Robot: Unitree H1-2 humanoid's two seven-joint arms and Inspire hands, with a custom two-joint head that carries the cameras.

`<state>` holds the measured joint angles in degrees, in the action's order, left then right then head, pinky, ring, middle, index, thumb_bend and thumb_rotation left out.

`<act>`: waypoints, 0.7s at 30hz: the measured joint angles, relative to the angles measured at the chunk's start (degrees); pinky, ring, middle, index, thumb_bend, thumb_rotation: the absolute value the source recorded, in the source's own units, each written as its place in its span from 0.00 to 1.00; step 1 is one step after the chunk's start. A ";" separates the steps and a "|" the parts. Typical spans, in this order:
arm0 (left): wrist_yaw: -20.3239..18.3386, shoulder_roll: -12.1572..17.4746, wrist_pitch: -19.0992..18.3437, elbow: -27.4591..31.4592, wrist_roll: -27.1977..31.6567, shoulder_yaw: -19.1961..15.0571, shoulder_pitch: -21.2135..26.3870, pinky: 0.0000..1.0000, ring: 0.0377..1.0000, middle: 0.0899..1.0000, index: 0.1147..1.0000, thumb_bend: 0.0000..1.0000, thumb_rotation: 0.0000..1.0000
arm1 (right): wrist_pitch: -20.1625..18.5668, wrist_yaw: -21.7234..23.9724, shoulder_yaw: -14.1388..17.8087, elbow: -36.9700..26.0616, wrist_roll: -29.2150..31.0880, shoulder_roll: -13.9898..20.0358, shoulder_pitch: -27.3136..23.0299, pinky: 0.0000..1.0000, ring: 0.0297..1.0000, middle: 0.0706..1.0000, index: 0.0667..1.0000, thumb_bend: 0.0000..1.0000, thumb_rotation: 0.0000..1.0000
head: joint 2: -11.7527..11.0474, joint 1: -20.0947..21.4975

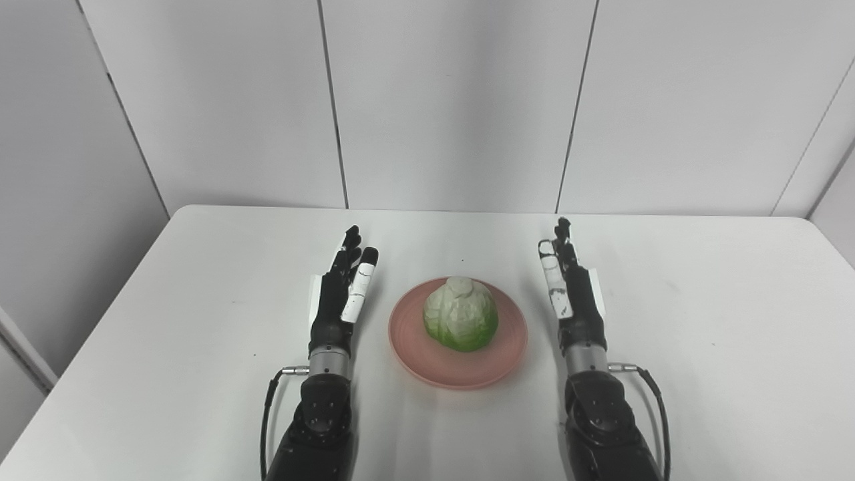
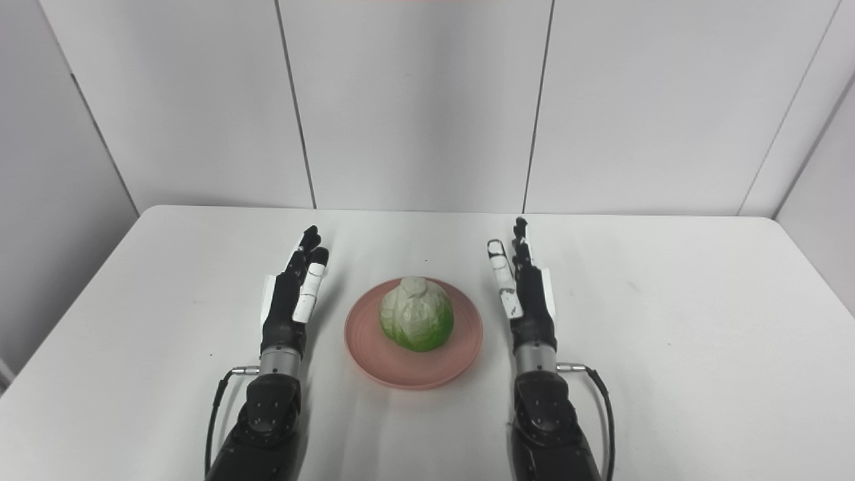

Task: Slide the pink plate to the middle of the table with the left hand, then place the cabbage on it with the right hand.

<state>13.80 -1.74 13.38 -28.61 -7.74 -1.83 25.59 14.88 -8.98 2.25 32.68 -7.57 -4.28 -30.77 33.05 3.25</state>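
Cabbage (image 1: 461, 323) resting on the pink plate (image 1: 427, 361) at mid-table (image 1: 701, 334), task apparently complete; left robot hand (image 1: 339, 294) and right robot hand (image 1: 571, 287) flank it, fingers spread, holding nothing

Twin head cameras overlook one shared table (image 1: 701, 334).

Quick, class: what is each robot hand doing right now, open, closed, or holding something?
Left robot hand: open, holding nothing, beside the pink plate.
Right robot hand: open, holding nothing; the cabbage sits on the plate.
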 measured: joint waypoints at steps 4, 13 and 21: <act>1.14 -0.09 0.07 -0.42 -0.28 0.04 0.27 0.89 0.93 0.93 0.88 0.82 0.94 | 1.20 0.76 -0.34 0.04 1.60 0.58 0.12 1.00 0.98 0.98 0.99 0.87 1.00 | 0.53 -0.18; 2.28 -0.69 -0.15 -1.76 -0.37 0.01 1.04 0.85 0.93 0.93 0.88 0.82 0.95 | -2.17 4.63 -0.40 -3.47 5.82 1.96 2.35 1.00 0.94 0.96 0.94 0.89 1.00 | 1.14 -0.35; 2.83 -1.42 -0.12 -3.54 0.97 -0.37 2.09 0.88 0.95 0.94 0.90 0.83 0.92 | -3.98 5.48 0.56 -4.94 9.53 2.56 3.27 1.00 0.94 0.95 0.93 0.87 1.00 | 1.32 -0.27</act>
<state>16.64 -3.16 13.25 -32.15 -6.77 -2.19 27.68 10.90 -3.50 2.80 27.74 1.96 -1.72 -27.51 34.37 2.99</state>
